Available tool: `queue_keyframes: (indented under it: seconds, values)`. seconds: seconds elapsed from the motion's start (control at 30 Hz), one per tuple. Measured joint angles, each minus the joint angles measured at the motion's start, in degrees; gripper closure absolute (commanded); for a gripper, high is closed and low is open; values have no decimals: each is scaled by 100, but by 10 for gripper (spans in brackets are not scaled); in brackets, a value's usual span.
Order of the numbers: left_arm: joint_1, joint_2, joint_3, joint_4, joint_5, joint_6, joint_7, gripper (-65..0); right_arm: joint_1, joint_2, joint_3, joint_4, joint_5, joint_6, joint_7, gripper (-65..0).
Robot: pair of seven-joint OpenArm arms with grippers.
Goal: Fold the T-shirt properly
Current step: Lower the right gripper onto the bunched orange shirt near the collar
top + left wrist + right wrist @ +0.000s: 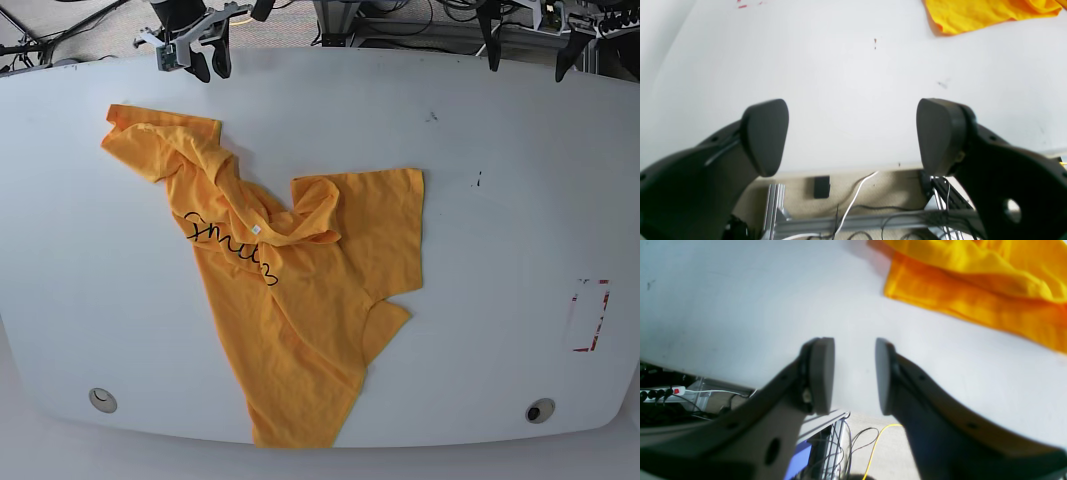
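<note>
The orange-yellow T-shirt (290,290) lies crumpled and partly folded over itself on the white table (500,220), left of centre. Black cursive lettering (230,245) and a small white tag (256,229) show near its middle. A sleeve corner shows in the left wrist view (990,13) and a hem edge shows in the right wrist view (973,283). My left gripper (853,133) is wide open and empty above the table's back edge (528,55), far from the shirt. My right gripper (853,373) is open with a narrower gap and empty, at the back left (210,65), just beyond the shirt's upper sleeve.
Red marks (588,315) are on the table's right side. Two round grommets sit near the front edge (101,400) (540,411). An aluminium frame and cables (853,223) lie below the back edge, with a power strip (663,393).
</note>
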Motion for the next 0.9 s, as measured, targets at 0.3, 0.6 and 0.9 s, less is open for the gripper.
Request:
queue_keyframes:
  seconds: [0.3, 0.6, 0.9]
  values:
    - [-275, 17, -28, 2, 15, 7, 2, -567, 1141, 358, 155, -2, 0, 704, -881, -331]
    - [-546, 48, -15, -11, 17, 2, -4, -565, 2363, 748, 140, -7, 9, 1384, -1742, -333]
    - [-531, 55, -31, -15, 17, 4, 22, -565, 2785, 1307, -35, -225, -15, 1390, -2420, -401]
